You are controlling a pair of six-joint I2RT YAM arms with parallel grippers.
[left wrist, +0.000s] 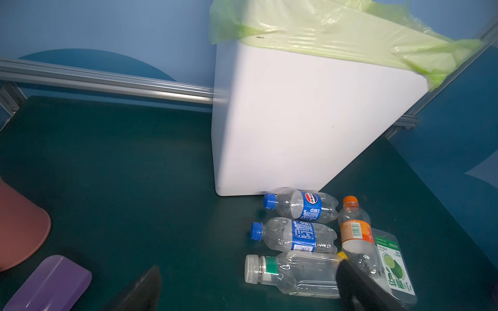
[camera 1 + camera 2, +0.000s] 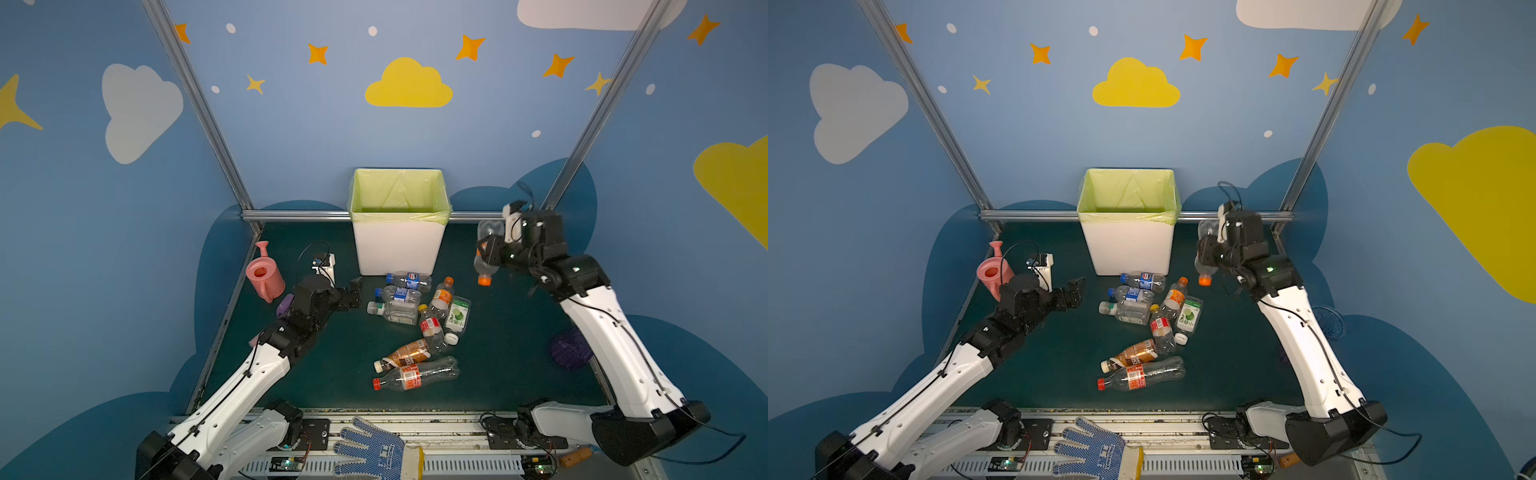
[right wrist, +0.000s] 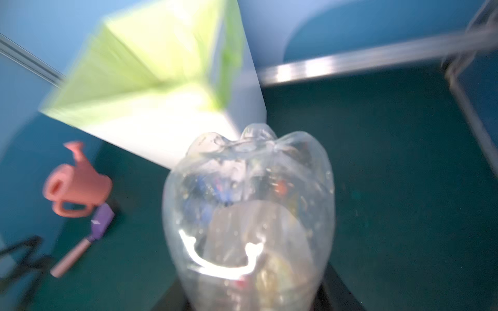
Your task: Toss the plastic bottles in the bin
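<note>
Both top views: bin looks empty inside; about eight plastic bottles lie on the table before it. Right gripper pinches an orange-capped bottle, cap down, high beside the bin. Left gripper spread wide, empty

Left wrist: spread fingers over bottles at the bin's foot

Right wrist: blurred; the pinched bottle's base fills it, bin mouth beyond. We judge the task barely begun

Both top views look down from high; both close wrist views share the bin.
</note>
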